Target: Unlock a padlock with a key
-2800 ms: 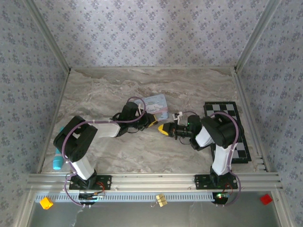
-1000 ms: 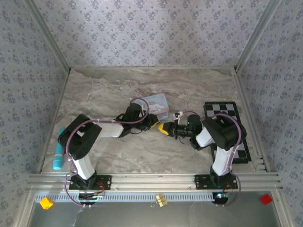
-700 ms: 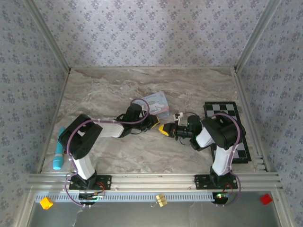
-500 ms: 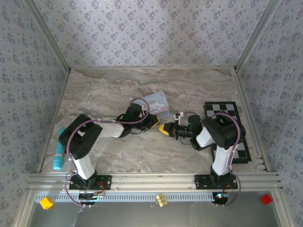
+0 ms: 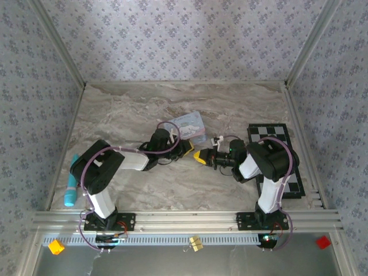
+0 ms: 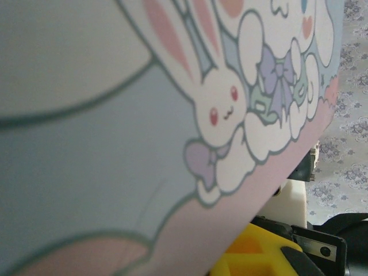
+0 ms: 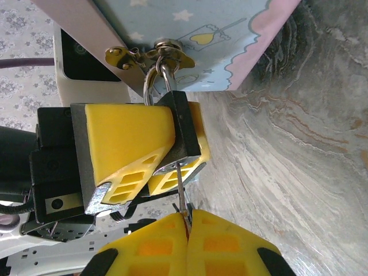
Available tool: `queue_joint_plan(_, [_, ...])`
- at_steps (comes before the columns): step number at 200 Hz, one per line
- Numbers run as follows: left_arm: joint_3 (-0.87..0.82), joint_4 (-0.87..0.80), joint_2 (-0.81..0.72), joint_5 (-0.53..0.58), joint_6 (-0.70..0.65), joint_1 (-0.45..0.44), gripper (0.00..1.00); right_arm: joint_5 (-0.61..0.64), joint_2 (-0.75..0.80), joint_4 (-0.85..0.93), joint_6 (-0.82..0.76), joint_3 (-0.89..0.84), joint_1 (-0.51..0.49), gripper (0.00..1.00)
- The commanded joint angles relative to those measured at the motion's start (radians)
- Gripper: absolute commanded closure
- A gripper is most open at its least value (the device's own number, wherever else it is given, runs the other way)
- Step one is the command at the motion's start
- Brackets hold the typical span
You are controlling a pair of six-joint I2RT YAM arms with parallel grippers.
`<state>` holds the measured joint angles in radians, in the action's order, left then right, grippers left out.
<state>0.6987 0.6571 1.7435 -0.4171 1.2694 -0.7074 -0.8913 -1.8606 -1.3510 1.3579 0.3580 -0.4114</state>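
Observation:
The padlock (image 7: 185,123), a small black block, hangs by its pale shackle from the brass hasp (image 7: 150,53) of a pastel cartoon tin (image 5: 190,126). My left gripper (image 7: 150,172) is shut on the padlock's body with its yellow fingers. My right gripper (image 7: 188,214) is shut on the key (image 7: 180,187), whose thin blade reaches up into the padlock's underside. In the top view the left gripper (image 5: 185,148) and right gripper (image 5: 199,156) meet tip to tip just in front of the tin. The tin's side (image 6: 144,115) sits very close in the left wrist view.
A black and white chessboard (image 5: 286,138) lies at the right, under the right arm. A light blue tube (image 5: 71,185) lies by the left wall. Metal rails line the table's sides and front.
The tin has turned and shifted a little toward the back with the left gripper's small movement. The right gripper holds its place with the key at the padlock.

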Motion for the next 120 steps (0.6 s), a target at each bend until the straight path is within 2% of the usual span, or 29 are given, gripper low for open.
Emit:
queue_joint_plan(1, [-0.016,0.047,-0.048,-0.048,0.010,-0.017,0.96,0.050,0.018,-0.046,0.007,0.007,0.025,1.00])
queue_joint_plan(120, [-0.031,0.096,-0.043,0.027,0.047,-0.045,0.98,0.155,0.054,-0.046,0.010,-0.017,-0.015,1.00])
